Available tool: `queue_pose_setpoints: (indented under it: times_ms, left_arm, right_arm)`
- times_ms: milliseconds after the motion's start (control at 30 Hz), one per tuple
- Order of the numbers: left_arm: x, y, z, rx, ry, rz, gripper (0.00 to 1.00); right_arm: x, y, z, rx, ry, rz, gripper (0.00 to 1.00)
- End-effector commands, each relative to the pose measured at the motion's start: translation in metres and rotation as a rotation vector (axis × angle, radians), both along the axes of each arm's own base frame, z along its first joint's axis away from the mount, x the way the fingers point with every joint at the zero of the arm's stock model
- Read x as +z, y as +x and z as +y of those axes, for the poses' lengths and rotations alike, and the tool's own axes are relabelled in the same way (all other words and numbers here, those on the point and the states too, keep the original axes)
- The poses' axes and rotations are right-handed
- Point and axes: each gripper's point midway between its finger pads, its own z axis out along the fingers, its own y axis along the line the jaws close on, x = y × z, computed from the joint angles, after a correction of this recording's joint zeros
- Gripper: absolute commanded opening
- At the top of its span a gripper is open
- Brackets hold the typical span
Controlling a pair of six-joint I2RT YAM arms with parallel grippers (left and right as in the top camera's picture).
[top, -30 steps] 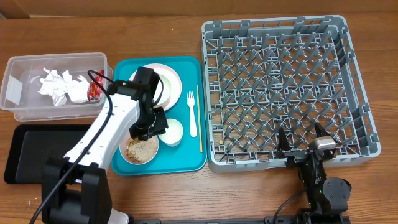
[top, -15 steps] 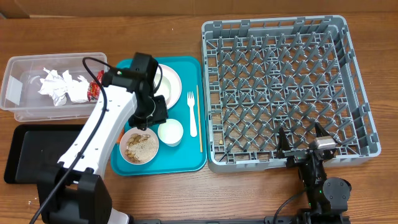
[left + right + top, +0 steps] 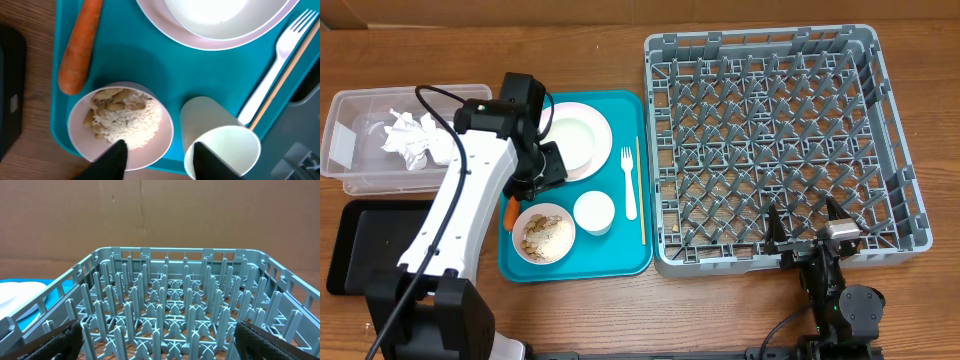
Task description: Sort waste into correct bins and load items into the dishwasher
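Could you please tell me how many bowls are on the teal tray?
2. An empty bowl sits on the plate at the far end of the teal tray; the food bowl is at its near left corner, beside the cup. None seems hidden.

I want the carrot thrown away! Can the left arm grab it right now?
Probably yes. The left gripper is open and empty, close to the carrot, which lies uncovered at the teal tray's edge. Only the rice bowl sits near it.
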Motion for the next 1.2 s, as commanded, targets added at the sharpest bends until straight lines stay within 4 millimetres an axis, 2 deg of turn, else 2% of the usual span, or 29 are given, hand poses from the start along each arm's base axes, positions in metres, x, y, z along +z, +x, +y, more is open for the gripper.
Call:
queue_pose_setpoints:
  times_ms: [0,67,167,367,433,533,700,1167]
  left_arm:
    - [-0.012,-0.006,-0.007,0.012,-0.032,0.021,0.47]
    - [-0.019,-0.006,-0.007,0.012,-0.036,0.021,0.36]
    - [-0.030,-0.006,-0.007,0.013,-0.037,0.017,0.35]
    - [-0.039,-0.010,-0.006,0.028,-0.037,0.030,0.45]
    - [-0.039,-0.011,-0.012,0.020,-0.056,0.034,0.56]
    - [-0.039,-0.013,-0.016,0.006,-0.059,0.036,0.57]
    - [-0.039,-0.014,-0.023,-0.020,-0.049,0.033,0.51]
    - [-0.040,-0.011,-0.007,0.045,0.046,0.015,0.41]
  right_arm:
    - [-0.002,0.000,-0.001,-0.007,0.003,-0.003,1.00]
    - [-0.002,0.000,-0.001,-0.007,0.003,-0.003,1.00]
    - [-0.002,0.000,-0.001,-0.007,0.003,-0.003,1.00]
    - [-0.002,0.000,-0.001,-0.007,0.003,-0.003,1.00]
    - [-0.002,0.000,-0.001,-0.007,0.003,-0.003,1.00]
    - [-0.002,0.000,-0.001,-0.007,0.003,-0.003,1.00]
    - [-0.002,0.000,-0.001,-0.007,0.003,-0.003,1.00]
    - [-0.002,0.000,-0.001,-0.007,0.003,-0.003,1.00]
